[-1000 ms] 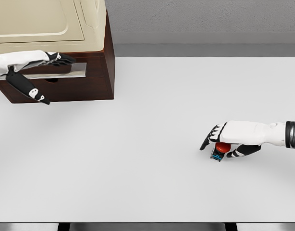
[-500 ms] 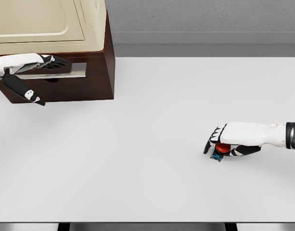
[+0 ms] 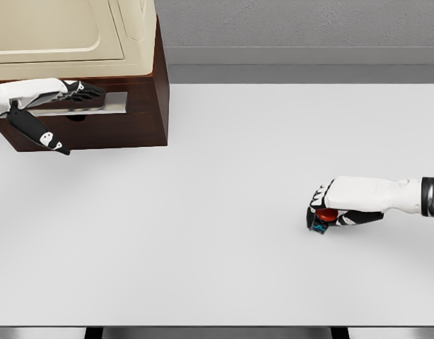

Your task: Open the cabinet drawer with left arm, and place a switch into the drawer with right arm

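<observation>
Right hand (image 3: 335, 210) fingers curled tighter than before, switch (image 3: 324, 220) grasped on table (image 3: 217, 176), left hand (image 3: 44, 102) spread, empty, laid at drawer (image 3: 83, 106) front

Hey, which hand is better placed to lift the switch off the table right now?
The right hand: its fingers are already curled over the switch on the table. The left hand is far off, at the cabinet drawer.

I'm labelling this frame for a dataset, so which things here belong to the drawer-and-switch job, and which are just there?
Part of the job:
- cabinet drawer, with its metal handle
- switch with red button
- left robot hand, at the handle
- right robot hand, fingers curled over the switch

Just there:
- white table
- cream appliance on top of the cabinet
</observation>
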You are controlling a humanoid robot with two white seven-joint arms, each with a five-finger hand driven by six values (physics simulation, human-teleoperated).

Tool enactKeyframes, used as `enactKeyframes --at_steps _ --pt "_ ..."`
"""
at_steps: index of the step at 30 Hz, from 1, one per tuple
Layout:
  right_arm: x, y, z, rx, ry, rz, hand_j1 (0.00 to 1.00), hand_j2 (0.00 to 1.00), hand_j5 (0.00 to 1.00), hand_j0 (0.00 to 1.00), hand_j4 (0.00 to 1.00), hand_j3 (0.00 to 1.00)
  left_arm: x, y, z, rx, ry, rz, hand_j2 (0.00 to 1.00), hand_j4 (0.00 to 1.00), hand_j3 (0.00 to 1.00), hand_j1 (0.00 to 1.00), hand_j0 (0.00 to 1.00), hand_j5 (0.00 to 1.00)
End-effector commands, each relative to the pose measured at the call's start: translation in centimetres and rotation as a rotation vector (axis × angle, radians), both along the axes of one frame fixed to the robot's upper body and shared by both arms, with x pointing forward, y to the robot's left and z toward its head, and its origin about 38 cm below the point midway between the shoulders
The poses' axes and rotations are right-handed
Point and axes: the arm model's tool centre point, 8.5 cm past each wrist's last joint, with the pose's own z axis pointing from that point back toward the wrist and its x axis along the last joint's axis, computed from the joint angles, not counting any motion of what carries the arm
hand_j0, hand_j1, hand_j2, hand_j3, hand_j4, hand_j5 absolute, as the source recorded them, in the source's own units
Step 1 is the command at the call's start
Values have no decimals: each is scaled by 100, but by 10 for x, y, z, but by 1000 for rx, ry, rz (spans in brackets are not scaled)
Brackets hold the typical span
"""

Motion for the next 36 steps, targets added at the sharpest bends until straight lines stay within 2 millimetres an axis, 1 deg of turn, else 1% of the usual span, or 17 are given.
enactKeyframes --at_steps 1,4,6,8,9,11,14,19,23,25,26,27,30,31,32,35,36 --pt "1 0 1 9 0 -5 48 48 48 48 48 48 0 0 0 -4 1 0 100 100 100 100 100 100" --pt "4 2 4 15 -8 -6 48 48 48 48 48 48 0 1 0 -5 2 1 100 100 100 100 100 100" --pt "7 1 8 18 -20 -7 48 48 48 48 48 48 -1 0 1 -7 2 0 100 100 100 100 100 100" --pt "7 2 10 25 -20 -9 45 45 45 45 45 45 -1 0 -1 -6 6 0 100 100 100 100 100 100" --pt "8 2 9 26 -19 -10 45 45 45 45 45 45 -2 1 -5 -6 14 0 100 100 100 100 100 100" --pt "11 0 12 26 -27 -16 45 45 45 45 45 45 -2 1 -7 -6 17 0 100 100 100 100 100 100" --pt "18 7 18 46 -47 -12 45 45 45 45 45 45 -3 1 -7 -5 18 0 100 100 100 100 100 100" --pt "25 8 27 51 -73 -13 45 45 45 45 45 45 -7 3 -15 -4 40 3 100 100 100 100 100 100" --pt "29 18 32 74 -90 3 45 45 45 45 45 45 -11 4 -15 -2 45 -1 100 100 100 100 100 100" --pt "32 22 37 82 -104 9 45 45 45 45 45 45 -19 5 -9 -10 51 -10 100 100 100 100 100 100" --pt "33 23 37 86 -105 12 45 45 45 45 45 45 -21 4 -12 -9 57 -14 100 100 100 100 100 100" --pt "34 24 40 87 -113 14 45 45 45 45 45 45 -25 4 -10 -15 63 -19 100 100 100 100 100 100" --pt "38 30 46 100 -130 22 45 45 45 45 45 45 -36 9 -4 -21 77 -19 100 100 100 100 100 100" --pt "38 32 46 105 -131 26 45 45 45 45 45 45 -38 10 -2 -18 77 -21 100 100 100 100 100 100" --pt "41 35 51 111 -144 32 45 45 45 45 45 45 -39 9 -3 -19 80 -24 100 100 100 100 100 100" --pt "45 38 54 120 -153 32 45 45 45 45 45 45 -46 14 1 -18 87 -18 100 100 100 100 100 100" --pt "48 40 57 127 -160 31 45 45 45 45 45 45 -48 13 -2 -22 98 -19 100 100 100 100 100 100"
